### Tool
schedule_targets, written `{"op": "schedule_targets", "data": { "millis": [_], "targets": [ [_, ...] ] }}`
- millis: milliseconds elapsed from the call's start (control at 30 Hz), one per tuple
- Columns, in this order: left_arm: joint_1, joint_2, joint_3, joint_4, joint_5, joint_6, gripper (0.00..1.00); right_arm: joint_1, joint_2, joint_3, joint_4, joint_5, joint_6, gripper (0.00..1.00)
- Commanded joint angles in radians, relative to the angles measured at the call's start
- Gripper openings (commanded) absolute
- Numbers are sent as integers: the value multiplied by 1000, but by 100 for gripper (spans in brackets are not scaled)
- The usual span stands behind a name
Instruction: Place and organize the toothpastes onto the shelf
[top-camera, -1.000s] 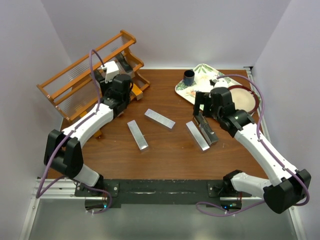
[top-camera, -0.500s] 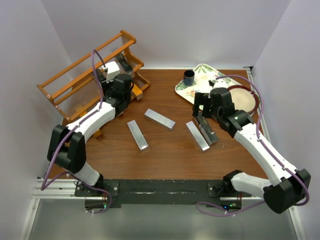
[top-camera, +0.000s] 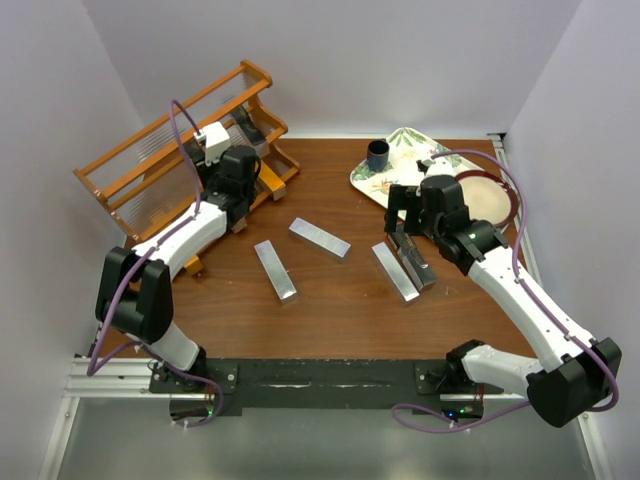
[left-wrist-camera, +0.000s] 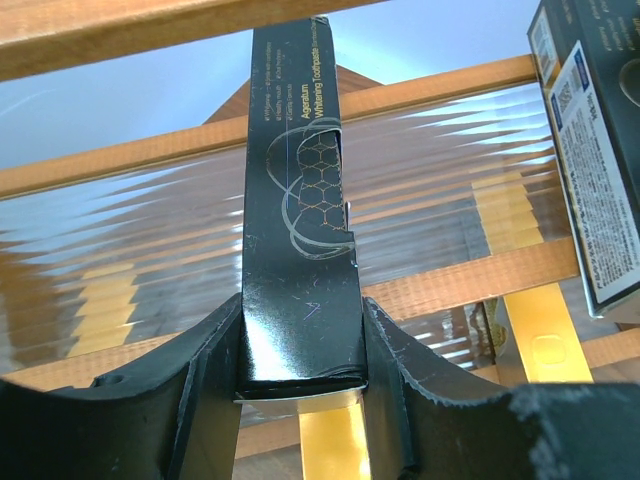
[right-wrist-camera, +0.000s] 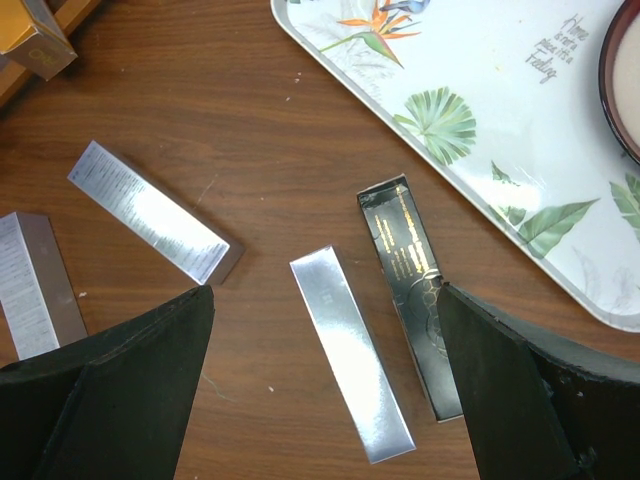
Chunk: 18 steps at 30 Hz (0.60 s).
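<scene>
Left gripper (left-wrist-camera: 300, 350) is clamping a black toothpaste (left-wrist-camera: 298, 200), lower sides masked, at the shelf (left-wrist-camera: 120, 160); right gripper (right-wrist-camera: 325, 350), 3 o'clock, is hovering wide open, empty.

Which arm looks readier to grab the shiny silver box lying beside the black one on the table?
Right. The right tool hangs open directly over the slim silver carton, while the left tool is shut on a black carton at the orange wooden shelf.
</scene>
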Motion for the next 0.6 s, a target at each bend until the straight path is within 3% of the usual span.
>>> {"op": "schedule_targets", "data": {
  "millis": [0,200,567],
  "targets": [
    [7,2,12,-13,31,-59,43,-4,-3,-5,33,-12,-15,99],
    [7,2,14,-16,40,-67,56,-6,0,-3,30,-21,-14,99],
    [7,-79,72,-132,140,-80,89,-4,34,35,-44,-4,-20,99]
  ]
}}
